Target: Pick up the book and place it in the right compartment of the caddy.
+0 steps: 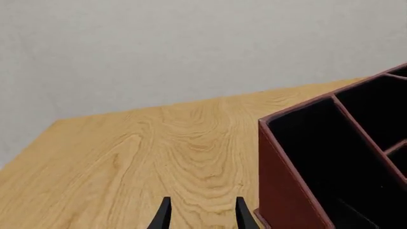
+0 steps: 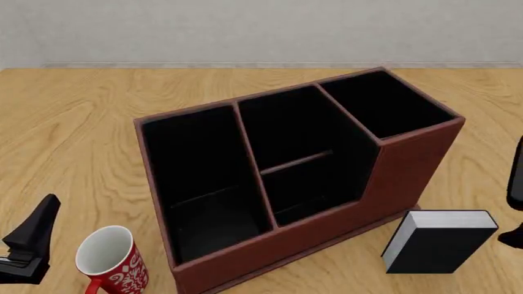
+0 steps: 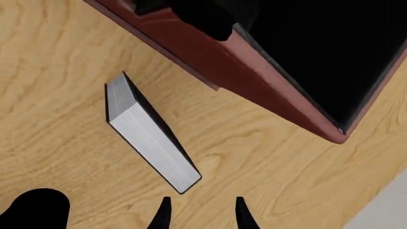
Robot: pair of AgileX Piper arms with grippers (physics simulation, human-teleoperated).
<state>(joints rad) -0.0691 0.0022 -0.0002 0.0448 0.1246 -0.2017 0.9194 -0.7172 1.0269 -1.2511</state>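
1. The caddy (image 2: 392, 177) stands on the wooden table (image 2: 73, 122), turned at an angle
2. Its right compartment (image 2: 380, 101) is black inside
3. The book (image 2: 441, 245) lies just beside the caddy's front right corner
4. A red-and-white mug (image 2: 110, 260) stands near the front left corner, close to the left gripper (image 2: 29, 242)

Left pincer (image 1: 200, 214): fingers parted, nothing between them; hangs low at the front view's near left edge.
Right pincer (image 3: 200, 212): fingers parted, empty; arm barely enters at the front view's right edge.
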